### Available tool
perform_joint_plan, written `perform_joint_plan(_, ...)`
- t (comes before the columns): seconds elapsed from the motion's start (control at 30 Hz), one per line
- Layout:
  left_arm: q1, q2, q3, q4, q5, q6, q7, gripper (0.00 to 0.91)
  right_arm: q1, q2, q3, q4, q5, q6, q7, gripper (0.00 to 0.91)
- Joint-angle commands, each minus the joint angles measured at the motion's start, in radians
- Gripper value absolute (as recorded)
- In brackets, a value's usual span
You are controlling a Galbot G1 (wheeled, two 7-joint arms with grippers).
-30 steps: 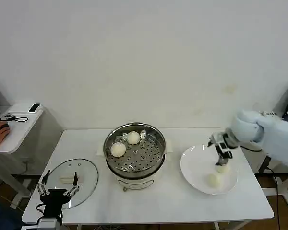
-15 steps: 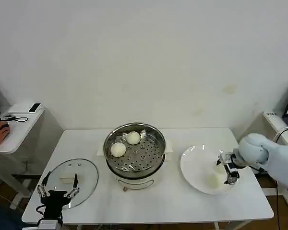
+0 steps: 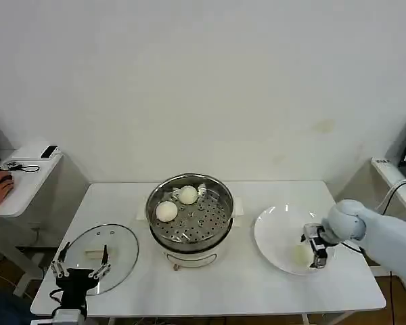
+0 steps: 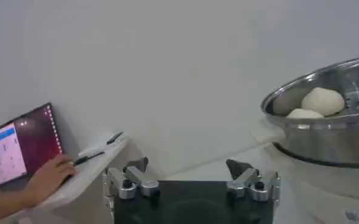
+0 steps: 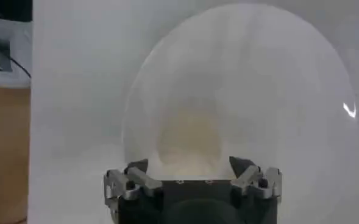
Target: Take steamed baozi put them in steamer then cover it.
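At the centre of the head view, the steamer point(image 3: 189, 217) stands on the white tabletop point(image 3: 243, 284) with two steamed baozi point(image 3: 166, 211) on its perforated tray, toward the upper left of the pot. The cover point(image 3: 100, 249) lies flat on the tabletop in the lower left of that frame, well apart from the steamer.

The right gripper point(image 3: 316, 249) is down over the white plate point(image 3: 274, 230) at centre right. Its fingers point(image 5: 243, 165) are spread apart, one on each side of a baozi point(image 5: 188, 143) that lies on the plate; they are not closed on it. In the head view this bun point(image 3: 299, 254) sits at the lower right of the plate, just beside the gripper.

The left gripper point(image 3: 81, 271) hangs at the lower left, over the near edge of the cover, its fingers point(image 4: 136, 167) open and holding nothing.
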Motion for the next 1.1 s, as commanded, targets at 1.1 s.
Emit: perform_joint_plan(1.1, 0.001, 0.0, -0.004, -0.017, -0.005, 0.0, 0.0, 0.907, 0.729, 0.266, -0.263, -0.027, 0.269, -0.04, -0.059, 0.665)
